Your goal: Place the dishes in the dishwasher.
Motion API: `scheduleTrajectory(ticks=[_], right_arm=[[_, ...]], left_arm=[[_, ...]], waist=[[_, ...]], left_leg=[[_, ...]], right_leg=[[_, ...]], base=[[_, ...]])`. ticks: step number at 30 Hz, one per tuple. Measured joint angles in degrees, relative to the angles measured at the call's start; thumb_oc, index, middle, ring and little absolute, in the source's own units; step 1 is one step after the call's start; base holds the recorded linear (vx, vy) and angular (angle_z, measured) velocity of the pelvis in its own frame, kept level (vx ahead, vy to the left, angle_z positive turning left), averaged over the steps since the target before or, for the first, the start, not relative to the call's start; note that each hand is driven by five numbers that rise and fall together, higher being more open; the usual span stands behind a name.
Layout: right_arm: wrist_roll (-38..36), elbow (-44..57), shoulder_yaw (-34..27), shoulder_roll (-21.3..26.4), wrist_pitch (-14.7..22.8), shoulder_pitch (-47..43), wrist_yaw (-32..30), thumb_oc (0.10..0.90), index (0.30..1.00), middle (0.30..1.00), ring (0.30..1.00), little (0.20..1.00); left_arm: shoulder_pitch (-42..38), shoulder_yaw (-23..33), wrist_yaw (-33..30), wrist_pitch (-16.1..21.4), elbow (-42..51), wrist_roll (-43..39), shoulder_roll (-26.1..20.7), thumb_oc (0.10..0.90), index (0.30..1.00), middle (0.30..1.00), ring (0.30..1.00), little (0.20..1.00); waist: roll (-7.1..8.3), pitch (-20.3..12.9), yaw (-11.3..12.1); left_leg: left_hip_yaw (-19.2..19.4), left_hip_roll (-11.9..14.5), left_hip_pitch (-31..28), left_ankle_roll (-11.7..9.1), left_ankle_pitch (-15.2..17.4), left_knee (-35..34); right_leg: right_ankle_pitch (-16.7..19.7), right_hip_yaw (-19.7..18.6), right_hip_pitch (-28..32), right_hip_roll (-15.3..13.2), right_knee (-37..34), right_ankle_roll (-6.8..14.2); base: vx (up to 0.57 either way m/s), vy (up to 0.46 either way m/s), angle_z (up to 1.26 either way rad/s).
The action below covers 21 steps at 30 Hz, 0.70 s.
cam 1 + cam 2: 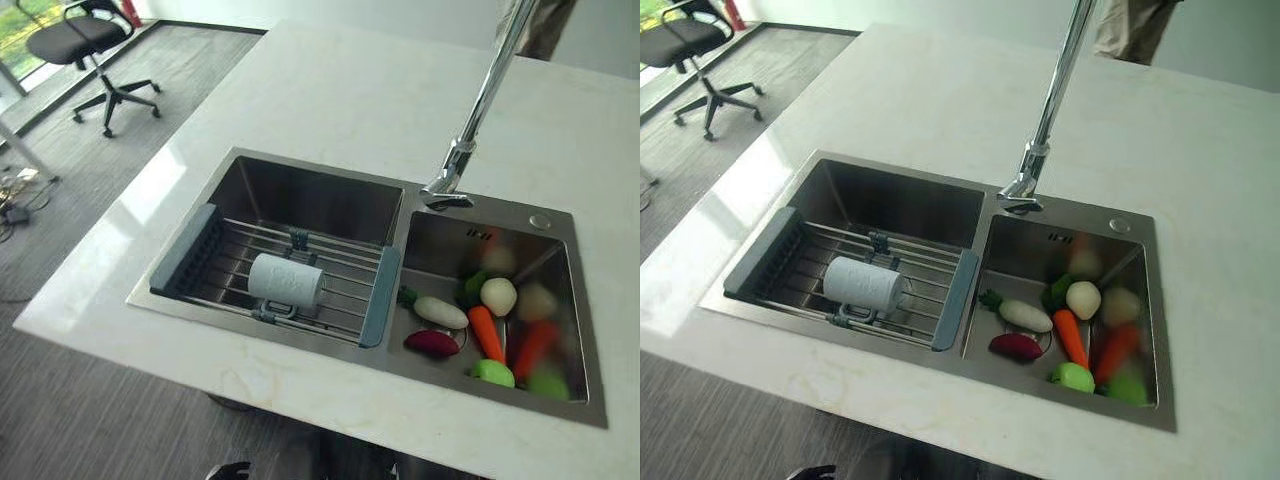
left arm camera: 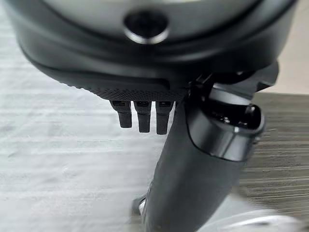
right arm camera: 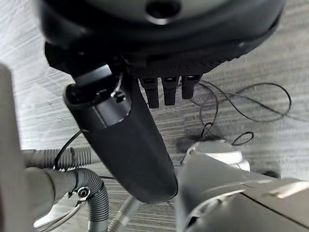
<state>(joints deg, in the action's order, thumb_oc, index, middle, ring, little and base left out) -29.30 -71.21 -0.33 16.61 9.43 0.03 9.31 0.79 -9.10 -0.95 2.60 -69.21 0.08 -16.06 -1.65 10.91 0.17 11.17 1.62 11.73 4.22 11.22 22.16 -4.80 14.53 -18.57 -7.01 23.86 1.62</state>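
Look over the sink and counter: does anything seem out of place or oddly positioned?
Yes. The pale cup lies on its side on the wire rack across the left basin, not upright. The right basin holds vegetables, including a carrot and a white radish, rather than dishes. No spill or damage shows.

Sink (image 1: 500, 225) is showing brushed steel w/ a dull satin sheen. Tap (image 1: 490, 90) is gleaming, polished metal. Rack (image 1: 240, 255) is looking like thin metal wire w/ matt grey plastic ends. Cup (image 1: 286, 279) is looking matt, pale. Desk (image 1: 330, 90) is shining, smooth glossy stone-like, light-veined. Floor (image 1: 60, 200) is looking like rough grey carpet.
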Motion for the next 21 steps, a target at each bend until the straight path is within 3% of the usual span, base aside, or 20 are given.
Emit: scheduleTrajectory(ticks=[1, 3, 13, 14, 15, 16, 17, 18, 19, 20, 21], right_arm=[[0.0, -0.6, -0.1, -0.1, 0.1, 0.0, 0.1, 0.8, 0.9, 0.9, 0.9, 0.9], [0.0, -1.3, 0.0, -0.3, 0.1, 0.1, 0.3, 0.8, 0.9, 0.9, 0.9, 0.9], [0.0, -1.1, -0.6, -0.2, 0.3, 2.8, 0.4, 0.8, 0.9, 0.9, 0.9, 0.9], [0.1, -1.6, -0.4, -0.3, 0.3, 2.3, 0.0, 0.8, 0.9, 0.9, 0.9, 0.9], [0.1, -2.1, -0.4, 0.0, 0.2, 1.5, -0.2, 0.8, 0.9, 0.9, 0.9, 0.9], [-0.1, -2.1, -0.5, 1.1, 0.6, 0.8, -0.2, 0.8, 0.9, 0.9, 0.9, 0.9], [-0.1, -2.6, -0.7, 2.4, 0.5, 0.4, -0.2, 0.8, 0.9, 0.9, 0.9, 0.9], [-0.7, -2.7, -3.8, 3.2, 0.4, 0.1, -1.2, 0.8, 0.9, 0.9, 0.9, 0.9], [-0.8, -2.8, -4.4, 3.2, 0.2, 0.2, -1.2, 0.8, 0.9, 0.9, 0.9, 0.9], [-0.7, -2.6, -4.8, 2.7, 0.1, 0.8, -1.0, 0.8, 0.9, 0.9, 0.9, 0.9], [-0.7, -2.4, -4.9, 2.3, 0.1, 1.2, -0.8, 0.8, 0.9, 0.9, 0.9, 0.9]], left_arm=[[-1.2, 0.1, -0.1, 0.6, 0.2, 0.0, -0.7, 0.8, 0.9, 0.9, 0.9, 0.9], [-2.5, 0.4, -0.3, 1.0, 0.2, 0.0, -1.1, 0.8, 0.9, 0.9, 0.9, 0.9], [-0.5, 0.0, 0.4, 1.0, -1.3, 0.1, -0.5, 0.8, 0.9, 0.9, 0.9, 0.9], [-0.2, 0.1, 0.4, 1.2, -2.2, 0.1, -0.5, 0.8, 0.9, 0.9, 0.9, 0.9], [0.3, 0.2, 0.5, 1.2, -2.6, 0.1, -0.2, 0.8, 0.9, 0.9, 0.9, 0.9], [0.7, 0.2, 1.1, 0.9, -2.8, -1.2, 0.5, 0.8, 0.9, 0.9, 0.9, 0.9], [0.5, 0.2, 1.8, 0.7, -2.7, -2.4, 1.0, 0.8, 0.9, 0.9, 0.9, 0.9], [-2.0, 0.5, 2.1, -0.8, -4.4, -4.4, 1.1, 0.8, 0.9, 0.9, 0.9, 0.9], [-2.5, 1.1, 2.1, -1.1, -4.7, -4.7, 0.9, 0.8, 0.9, 0.9, 0.9, 0.9], [-2.3, 2.2, 2.0, -0.9, -4.5, -6.7, 0.8, 0.8, 0.9, 0.9, 0.9, 0.9], [-2.2, 2.5, 2.0, -0.9, -4.5, -6.8, 0.7, 0.8, 0.9, 0.9, 0.9, 0.9]], waist=[[0.56, -0.3, -0.3], [-0.06, -0.4, -0.9], [-0.53, -2.3, -3.1], [0.92, -1.9, -2.8], [3.0, -1.7, -0.9], [1.86, -2.1, -0.9], [0.31, -2.0, -1.1], [-0.34, -2.0, -1.9], [-0.94, -2.1, -2.1], [-0.14, -1.8, -2.1], [0.17, -1.7, -2.3]], left_leg=[[1.0, -1.7, -1.3, 0.7, -0.8, -2.2], [1.2, -1.9, -3.1, 1.0, -1.8, -4.3], [-0.6, -2.2, -5.2, -0.2, -3.9, -9.0], [-4.1, -3.8, -6.5, -1.2, -5.0, -7.9], [-12.0, -6.0, -4.9, -3.3, -5.8, -3.3], [-13.6, -4.2, -3.6, -3.1, -4.0, -2.5], [-11.8, -1.1, -2.3, -2.7, -3.0, -2.3], [-6.9, 1.7, -0.4, -3.8, -1.2, 0.0], [-5.8, 1.5, 0.3, -3.3, -1.0, 0.5], [-5.2, 0.2, 0.1, -1.2, -1.0, 0.0], [-5.0, -0.5, 0.0, -0.7, -1.3, -0.5]], right_leg=[[-2.5, 0.0, 3.9, -2.4, -1.3, 1.8], [-2.6, 0.2, 8.6, -1.9, -7.7, 2.6], [-3.5, -1.2, 9.2, -0.1, -6.8, 0.4], [-4.6, -4.2, 9.1, -0.2, -6.4, -0.9], [-4.4, -7.6, 9.8, -1.2, -6.3, -1.3], [-4.0, -7.5, 10.0, -0.7, -7.1, -0.5], [-3.7, -6.8, 9.9, 0.0, -7.0, -0.5], [-2.8, -4.2, 10.1, -1.8, -7.4, -0.2], [-2.7, -3.8, 9.9, -2.4, -7.5, 0.2], [-2.0, -3.5, 10.2, -3.9, -8.3, 1.2], [-1.6, -2.4, 10.7, -5.0, -9.1, 1.0]], base=[[-0.01, -0.056, -0.32], [-0.03, -0.048, -0.1], [0.02, 0.022, 0.07], [0.02, 0.361, -0.57], [-0.02, 0.419, -0.65], [-0.03, 0.501, -0.75], [-0.01, 0.331, 0.07], [0.0, 0.288, 0.27], [0.0, 0.228, 0.29], [0.01, 0.128, 0.07], [0.03, 0.111, -0.18]])
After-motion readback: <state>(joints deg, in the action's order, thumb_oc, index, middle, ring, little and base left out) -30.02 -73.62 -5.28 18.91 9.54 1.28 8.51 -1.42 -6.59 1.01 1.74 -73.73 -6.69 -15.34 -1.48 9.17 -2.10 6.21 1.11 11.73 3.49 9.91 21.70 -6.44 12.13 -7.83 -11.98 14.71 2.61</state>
